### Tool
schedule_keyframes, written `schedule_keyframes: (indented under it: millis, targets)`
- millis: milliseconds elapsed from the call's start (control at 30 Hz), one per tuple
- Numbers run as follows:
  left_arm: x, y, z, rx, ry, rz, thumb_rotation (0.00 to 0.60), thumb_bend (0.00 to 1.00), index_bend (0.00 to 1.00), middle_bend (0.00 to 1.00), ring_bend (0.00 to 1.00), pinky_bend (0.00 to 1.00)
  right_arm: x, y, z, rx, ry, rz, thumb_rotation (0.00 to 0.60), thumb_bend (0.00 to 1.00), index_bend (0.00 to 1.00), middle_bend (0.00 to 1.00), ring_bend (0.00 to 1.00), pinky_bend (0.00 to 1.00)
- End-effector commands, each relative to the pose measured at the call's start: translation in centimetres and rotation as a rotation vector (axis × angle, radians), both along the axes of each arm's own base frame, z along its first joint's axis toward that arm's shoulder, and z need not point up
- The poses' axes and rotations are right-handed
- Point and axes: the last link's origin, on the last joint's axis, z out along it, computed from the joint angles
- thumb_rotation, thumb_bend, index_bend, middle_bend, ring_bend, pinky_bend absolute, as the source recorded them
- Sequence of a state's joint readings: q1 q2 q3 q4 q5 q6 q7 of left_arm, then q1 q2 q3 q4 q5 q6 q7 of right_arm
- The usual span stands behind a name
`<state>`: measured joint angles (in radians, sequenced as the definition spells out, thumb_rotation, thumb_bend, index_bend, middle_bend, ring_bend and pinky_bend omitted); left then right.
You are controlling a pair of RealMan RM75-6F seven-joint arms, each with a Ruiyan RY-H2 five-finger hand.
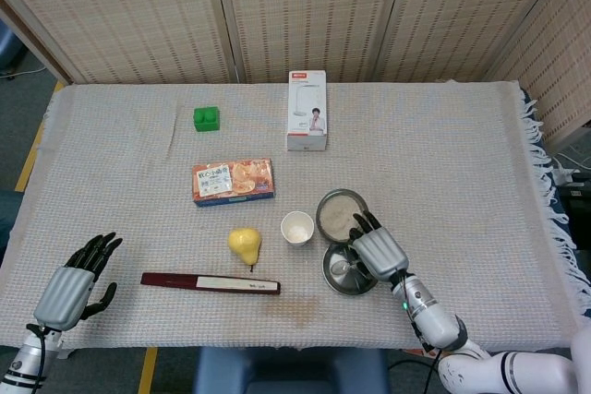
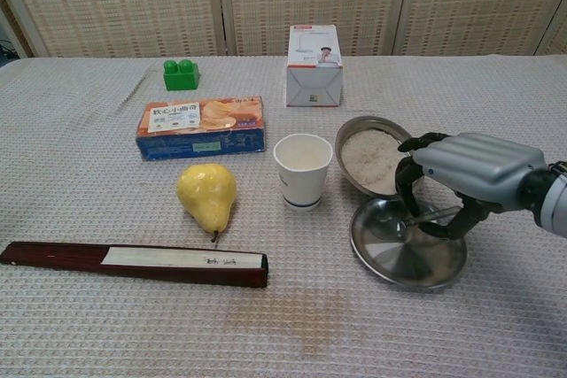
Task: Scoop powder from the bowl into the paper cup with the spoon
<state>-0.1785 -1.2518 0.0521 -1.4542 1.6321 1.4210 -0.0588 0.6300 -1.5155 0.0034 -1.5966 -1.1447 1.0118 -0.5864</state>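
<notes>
Curling its fingers around the spoon [image 2: 416,217], the right hand [image 2: 461,174] hangs low over the empty steel plate [image 2: 403,258], the spoon's bowl resting down inside it. Just beyond, touching the plate's far rim, sits the bowl [image 2: 354,135] of pale powder [image 2: 372,158], tipped slightly. To its left stands the paper cup [image 2: 302,170], upright. Further left lie a pear [image 2: 206,195], a biscuit box [image 2: 201,127] and, nearer, a long dark folded fan [image 2: 133,263]. Down at the near left corner, the left hand [image 1: 72,285] rests with fingers loosely spread, holding nothing.
</notes>
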Motion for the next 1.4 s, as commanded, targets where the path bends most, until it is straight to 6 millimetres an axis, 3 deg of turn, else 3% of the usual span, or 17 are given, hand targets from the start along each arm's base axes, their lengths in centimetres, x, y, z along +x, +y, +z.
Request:
schedule_keyframes:
  millis: [33,233,367,500,600,967,1133,1267,1400]
  targets:
    - [0.0,0.0,0.0,0.000,-0.001,0.000,0.600,0.47,0.00,0.00,0.00,0.19,0.0,0.1,0.1,-0.015,0.008,0.008,0.600,0.34,0.61,0.30,0.00,0.00]
    - [0.1,-0.1,-0.1,-0.004,0.001,-0.002,0.600,0.47,0.00,0.00,0.00,0.19,0.2,0.1,0.6,-0.028,0.005,0.013,0.600,0.34,0.57,0.29,0.00,0.00]
    - [0.1,-0.1,-0.1,-0.001,0.000,-0.003,0.600,0.47,0.00,0.00,0.00,0.19,0.2,0.2,0.7,-0.022,0.022,0.021,0.600,0.33,0.42,0.26,0.00,0.00]
    - [0.1,-0.2,0.0,0.000,-0.001,-0.003,0.600,0.47,0.00,0.00,0.00,0.19,0.2,0.2,1.0,-0.024,0.035,0.026,0.600,0.23,0.24,0.24,0.00,0.00]
    - [0.1,-0.1,0.0,-0.002,-0.001,-0.002,0.600,0.47,0.00,0.00,0.00,0.19,0.4,0.2,1.5,-0.034,0.018,0.023,0.600,0.20,0.18,0.23,0.00,0.00]
    - [0.1,-0.1,0.1,0.007,0.001,-0.002,0.600,0.47,0.00,0.00,0.00,0.19,0.9,0.3,6.1,-0.171,-0.132,0.035,0.600,0.18,0.06,0.17,0.00,0.00]
    - [0.1,-0.1,0.4,0.028,-0.001,-0.001,0.600,0.47,0.00,0.00,0.00,0.20,-1.6,3.7,9.2,-0.297,-0.149,0.052,0.600,0.18,0.01,0.08,0.00,0.00]
    - [0.0,-0.1,0.6,0.055,0.004,0.003,0.600,0.47,0.00,0.00,0.00,0.21,-5.6,8.5,11.5,-0.419,-0.049,-0.053,0.600,0.18,0.00,0.02,0.00,0.00]
    - [0.1,0.0,0.6,0.056,0.003,0.000,0.600,0.47,0.00,0.00,0.00,0.21,-8.1,11.4,12.5,-0.520,-0.101,-0.166,0.600,0.18,0.00,0.00,0.00,0.00]
